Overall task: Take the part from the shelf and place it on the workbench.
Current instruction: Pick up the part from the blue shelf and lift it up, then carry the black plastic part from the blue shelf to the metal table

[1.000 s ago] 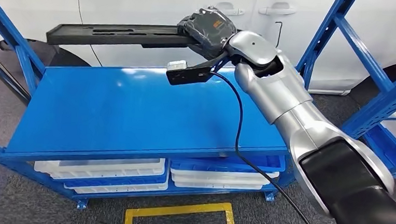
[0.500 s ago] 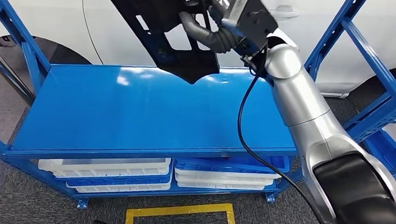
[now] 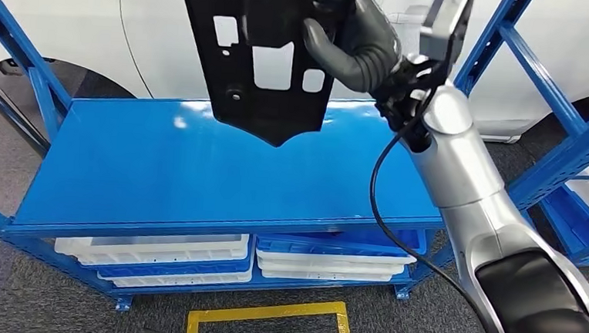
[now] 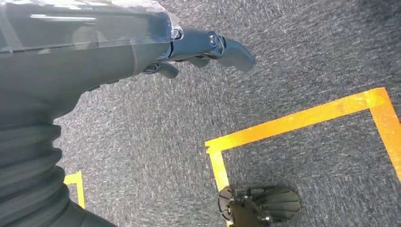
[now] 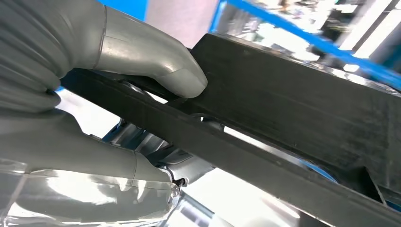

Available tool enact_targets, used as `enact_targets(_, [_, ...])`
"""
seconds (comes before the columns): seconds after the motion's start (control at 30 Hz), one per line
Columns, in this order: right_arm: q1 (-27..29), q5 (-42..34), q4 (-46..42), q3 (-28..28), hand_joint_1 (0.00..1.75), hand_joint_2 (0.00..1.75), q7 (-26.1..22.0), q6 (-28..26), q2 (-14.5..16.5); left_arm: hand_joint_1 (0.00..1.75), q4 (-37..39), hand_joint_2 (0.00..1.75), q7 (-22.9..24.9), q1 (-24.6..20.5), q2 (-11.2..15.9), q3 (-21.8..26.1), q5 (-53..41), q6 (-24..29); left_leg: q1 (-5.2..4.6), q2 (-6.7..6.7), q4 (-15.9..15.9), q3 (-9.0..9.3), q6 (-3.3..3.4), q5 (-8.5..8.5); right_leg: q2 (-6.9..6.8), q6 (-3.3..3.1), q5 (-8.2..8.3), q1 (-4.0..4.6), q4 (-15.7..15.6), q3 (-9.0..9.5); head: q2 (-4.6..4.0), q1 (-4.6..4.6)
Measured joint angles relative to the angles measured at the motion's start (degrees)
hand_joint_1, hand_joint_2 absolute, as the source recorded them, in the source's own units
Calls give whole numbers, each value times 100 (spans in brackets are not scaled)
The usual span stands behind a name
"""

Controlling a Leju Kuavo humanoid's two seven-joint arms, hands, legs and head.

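A flat black part [image 3: 279, 111] with several cutouts hangs upright above the back of the blue shelf top [image 3: 198, 168], its pointed lower end well above the surface. My right hand [image 3: 353, 43] grips the part's right edge. In the right wrist view the grey thumb [image 5: 156, 61] presses on the black part [image 5: 293, 109] and the fingers wrap under it. My left hand [image 4: 198, 47] hangs over grey carpet, its fingers apart and holding nothing.
White and blue trays [image 3: 155, 251] are stacked on the lower shelf. Blue uprights [image 3: 508, 40] flank the rack, and a white car [image 3: 69, 14] stands behind it. A black cable [image 3: 377, 218] runs along my right arm. Yellow tape [image 3: 267, 315] marks the floor in front.
My right arm has lifted and turned the part from lying level at the shelf's back to hanging upright, nearer the camera. The hand has kept hold of it.
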Motion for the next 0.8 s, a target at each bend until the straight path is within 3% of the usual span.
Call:
enact_targets(0.1, [823,90,-374,26,172,175,-382,14,-40,0,0,175,-2,15,0,34,26,42,3,4,939,-399,-44,-494,-16,-50,16,-5,-44,35,-1,0])
enact_targets(0.17, [1341,221,-612,66,171,175,-511,-17,-73,0,0,175,-1,33,0,44,26,58,5,5,1296,-571,-65,-567,-8,-51,-3,-2,-18,25,-1,0])
enact_targets(0.2, [1541,269,-732,83,171,175,-538,-36,-98,0,0,175,-1,39,1,48,26,63,6,6,1164,-507,-68,-447,-2,-44,-18,-3,3,23,-1,0])
enact_targets(0.27, [1837,336,-962,97,172,175,-553,-66,-152,0,0,175,-1,41,7,51,26,64,5,9,448,-149,-49,-105,8,-9,-69,-4,61,22,0,0])
enact_targets(0.33, [2073,428,-1166,99,172,175,-565,-79,-205,0,0,175,-17,34,13,52,25,57,-9,2,-77,113,5,46,17,43,-111,11,124,1,0,1])
enact_targets(0.47, [2586,706,-1535,102,171,175,-658,-116,-286,0,0,175,-43,31,13,56,11,25,-17,-12,-176,150,124,58,17,156,-164,5,170,-21,-1,1])
enact_targets(0.53, [2816,837,-1699,101,171,175,-712,-143,-327,0,0,175,-33,16,12,54,-40,28,5,-8,-208,160,176,78,24,225,-407,-18,532,-176,-2,1])
enact_targets(0.63, [3129,998,-1850,97,171,175,-757,-154,-369,0,0,175,42,7,13,35,-149,116,3,-5,-209,153,198,77,27,300,-881,-62,1613,-686,-1,2])
enact_targets(0.67, [3207,1027,-1876,97,171,175,-760,-147,-378,0,0,175,72,6,15,31,-166,148,3,-5,-209,152,199,76,27,309,-885,-74,1762,-763,-1,2])
enact_targets(0.7, [3255,1047,-1892,97,171,175,-760,-137,-385,0,0,175,97,5,16,29,-181,171,3,-5,-208,153,198,75,26,309,-776,-85,1674,-725,-1,2])
enact_targets(0.8, [3273,1069,-1925,78,171,175,-761,-88,-412,0,0,175,134,-14,15,25,-159,192,-7,-9,-204,165,169,74,26,253,-241,-84,545,-163,0,2])
